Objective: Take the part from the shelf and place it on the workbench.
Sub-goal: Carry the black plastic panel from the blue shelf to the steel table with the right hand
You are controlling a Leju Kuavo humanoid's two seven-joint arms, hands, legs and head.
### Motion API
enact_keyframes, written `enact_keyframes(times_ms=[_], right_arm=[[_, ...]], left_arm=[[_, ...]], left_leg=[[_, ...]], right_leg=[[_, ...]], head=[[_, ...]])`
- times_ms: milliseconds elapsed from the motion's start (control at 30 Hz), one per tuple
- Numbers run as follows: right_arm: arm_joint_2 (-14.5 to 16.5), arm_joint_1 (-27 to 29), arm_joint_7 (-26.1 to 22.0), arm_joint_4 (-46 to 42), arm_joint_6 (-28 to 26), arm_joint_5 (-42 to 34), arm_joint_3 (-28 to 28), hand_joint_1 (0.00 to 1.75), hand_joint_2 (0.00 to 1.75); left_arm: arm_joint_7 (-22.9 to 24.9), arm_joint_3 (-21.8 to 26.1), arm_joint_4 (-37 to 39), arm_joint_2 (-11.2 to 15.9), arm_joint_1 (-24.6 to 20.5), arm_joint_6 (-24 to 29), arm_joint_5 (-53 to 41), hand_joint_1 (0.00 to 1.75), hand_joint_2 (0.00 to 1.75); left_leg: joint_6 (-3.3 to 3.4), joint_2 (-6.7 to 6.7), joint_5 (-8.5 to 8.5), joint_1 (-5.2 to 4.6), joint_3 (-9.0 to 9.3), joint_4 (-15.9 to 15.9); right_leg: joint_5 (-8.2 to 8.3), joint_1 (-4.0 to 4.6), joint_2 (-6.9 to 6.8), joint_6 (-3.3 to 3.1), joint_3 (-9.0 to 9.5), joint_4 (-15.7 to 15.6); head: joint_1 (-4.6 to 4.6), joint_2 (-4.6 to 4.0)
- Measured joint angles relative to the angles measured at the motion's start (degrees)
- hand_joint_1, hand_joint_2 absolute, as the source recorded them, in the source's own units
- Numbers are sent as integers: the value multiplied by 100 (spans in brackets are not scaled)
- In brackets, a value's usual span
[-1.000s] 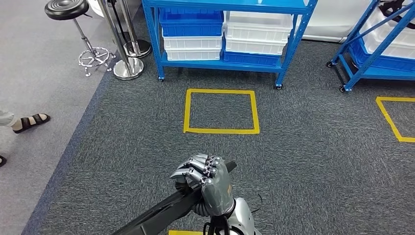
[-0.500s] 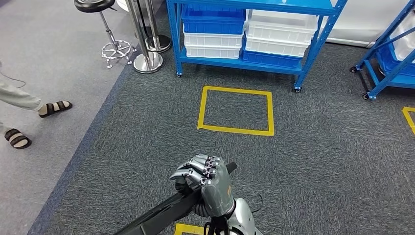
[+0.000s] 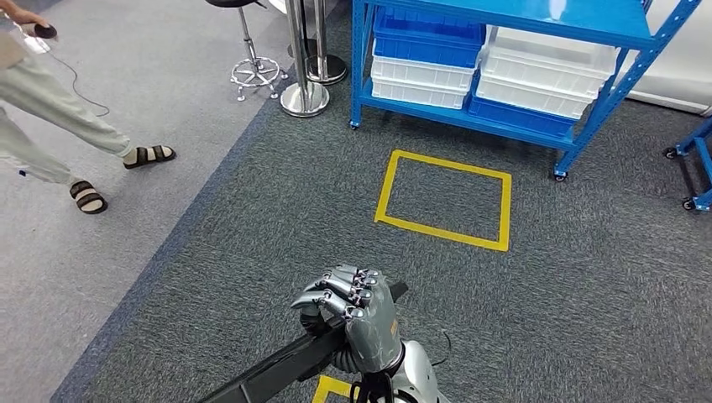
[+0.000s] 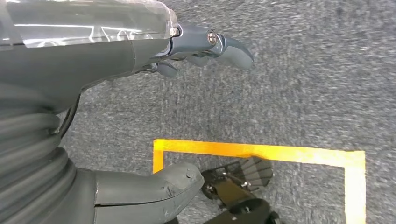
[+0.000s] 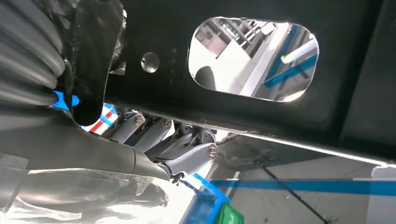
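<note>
Head view: right hand (image 3: 351,315) low in the frame, fingers (image 3: 336,290) curled tight around a long black part (image 3: 281,365) that runs down and to the left from the grip, held above grey carpet (image 3: 546,294). Yellow tape square (image 3: 443,199) on the carpet ahead. Past it, a blue shelf (image 3: 504,17) carrying blue and white bins (image 3: 424,71). To the left of the shelf, a chrome post base (image 3: 304,98) and a stool base (image 3: 254,72). A person's legs in sandals (image 3: 88,197) on the lighter floor at far left.

Left wrist view: left hand (image 4: 140,46) over the carpet, thumb (image 4: 154,189) and fingers (image 4: 231,46) well apart, nothing between them. A yellow tape corner (image 4: 261,151) on the carpet beneath.

Right wrist view: the black part (image 5: 261,116) crosses the frame close to the lens, with a rounded cut-out and a small round hole in it. Fingers (image 5: 187,154) wrap its edge; this view is dark and crowded, so the thumb's contact is hard to make out.
</note>
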Motion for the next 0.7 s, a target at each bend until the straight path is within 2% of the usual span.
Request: enact_keyframes(times_ms=[67, 100, 133, 167, 200, 233, 267, 333, 367, 400, 467, 500, 533, 600, 633, 667, 700], right_arm=[[-9, 1, 6, -9, -4, -1, 2, 175, 175], [-17, 8, 13, -11, -7, -1, 3, 175, 175], [-26, 17, 21, -11, -8, -1, 3, 175, 175], [-37, 27, 30, -10, -8, 0, 4, 175, 175], [-43, 35, 37, -9, -8, 0, 4, 175, 175], [-48, 39, 42, -9, -8, 0, 4, 175, 175], [-50, 41, 46, -10, -8, 0, 4, 175, 175], [-54, 42, 50, -11, -8, 0, 5, 175, 175], [-55, 43, 51, -11, -9, 0, 6, 175, 175], [-57, 45, 52, -13, -10, 0, 7, 175, 175], [-55, 47, 53, -16, -11, 0, 10, 175, 175], [-52, 47, 53, -19, -10, 0, 12, 175, 175], [-49, 47, 53, -22, -9, 0, 14, 175, 175], [-47, 51, 53, -27, -8, 0, 15, 175, 175], [-49, 53, 53, -27, -8, 0, 15, 175, 175], [-51, 55, 53, -27, -8, 0, 15, 175, 175], [-54, 58, 53, -26, -8, 0, 15, 175, 175]], left_arm=[[2, -11, 0, -1, -8, 1, 0, 0, 175], [3, -16, 0, -1, -13, 2, 0, 0, 175], [4, -21, 0, -1, -15, 2, 0, 0, 175], [6, -26, 0, -1, -13, 2, 0, 0, 175], [8, -32, 0, -1, -9, 2, 0, 0, 175], [10, -40, 0, -1, -5, 2, 0, 0, 175], [12, -50, 0, -1, -5, 2, 0, 0, 175], [13, -69, 0, -7, -15, 2, -3, 0, 175], [13, -75, 0, -9, -21, 2, -5, 0, 175], [13, -80, 0, -11, -22, 2, -7, 0, 175], [13, -84, 0, -7, -11, 2, -9, 0, 175], [13, -85, 0, -3, -2, 3, -9, 0, 175], [13, -86, 0, -2, -1, 3, -9, 0, 175], [13, -88, 0, -5, -20, 3, -11, 0, 175], [13, -90, 0, -8, -30, 3, -13, 0, 175], [14, -91, 0, -9, -34, 3, -13, 0, 175], [15, -92, 0, -9, -30, 4, -13, 0, 175]], left_leg=[[83, -104, 45, 21, -4, -33], [106, -157, 57, 15, -19, -34], [119, -217, 64, 8, -33, -31], [125, -286, 68, 0, -43, -26], [127, -357, 70, -7, -49, -17], [126, -434, 69, -11, -51, -5], [121, -512, 66, -13, -50, 11], [94, -659, 55, -15, -73, 60], [63, -721, 55, -13, -100, 79], [24, -778, 61, -7, -130, 88], [-64, -872, 86, 10, -175, 75], [-98, -810, 69, 9, -195, 99], [-129, -677, 1, 2, -245, 197], [-186, -324, -312, -1, -493, 724], [-213, -227, -496, 9, -671, 1097], [-235, -185, -628, 20, -823, 1424], [-250, -166, -659, 26, -892, 1591]], right_leg=[[-299, -28, 259, 34, -179, 433], [-502, -29, 395, 40, -350, 807], [-673, -28, 471, 42, -537, 1197], [-755, -25, 502, 42, -679, 1482], [-726, -23, 514, 36, -736, 1581], [-584, -22, 528, 22, -686, 1457], [-371, -22, 568, 0, -544, 1144], [-32, -32, 817, -53, -213, 400], [40, -31, 916, -68, -118, 172], [48, -25, 982, -80, -85, 73], [64, -19, 891, -110, -86, 45], [81, -31, 830, -139, -72, 15], [98, -45, 756, -174, -55, -18], [110, -43, 583, -228, -34, -54], [105, -30, 494, -245, -37, -51], [99, -19, 403, -252, -43, -44], [91, -12, 319, -254, -47, -36]], head=[[1, 1], [2, 1], [2, 1], [1, 2], [1, 2], [1, 2], [1, 2], [1, 2], [2, 2], [2, 2], [5, 1], [3, 1], [0, 1], [-7, 2], [-8, 2], [-8, 1], [-8, 1]])
